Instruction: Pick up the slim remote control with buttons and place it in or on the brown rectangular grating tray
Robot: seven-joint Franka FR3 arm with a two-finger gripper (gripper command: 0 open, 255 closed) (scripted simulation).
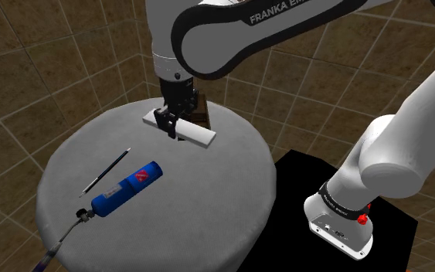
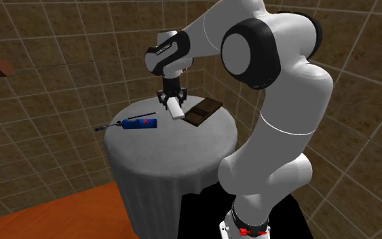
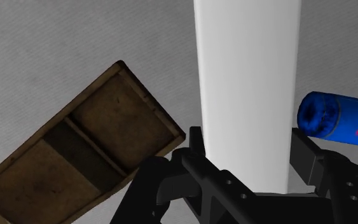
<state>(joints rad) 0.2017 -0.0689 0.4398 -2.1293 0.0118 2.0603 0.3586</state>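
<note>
The white arm (image 1: 231,31) rises from its stand at the lower right of the shoulder view. It arches across the top of the frame and drops its wrist straight down at the upper middle. Its upper part is cut off by the frame's top edge.

Under it is the round surface (image 1: 208,201), covered in a pale grey cloth.

The brown tray (image 3: 75,146) lies flat on the cloth. It is a shallow rectangular frame split by cross slats, and its visible compartments show bare brown bottom. In the shoulder view the tray (image 1: 201,116) is mostly hidden behind the pincer. In the second exterior view the tray (image 2: 203,111) sits right of centre, near the surface's far edge.

The remote (image 3: 247,95) is drawn as a plain white slab, and no buttons can be made out. The pincer (image 3: 247,159) is clamped on it, one black finger (image 3: 196,153) pressing each long side. In the shoulder view the remote (image 1: 196,135) lies level under the pincer (image 1: 168,124), just in front of the tray. In the second exterior view the remote (image 2: 176,108) is just left of the tray. Whether it is clear of the cloth is hard to tell.

A blue canister (image 1: 127,189) with a red label lies on its side at centre left. A hose from its end runs off the lower left of the frame.

A thin black stick (image 1: 107,170) lies just beside the canister.
</note>
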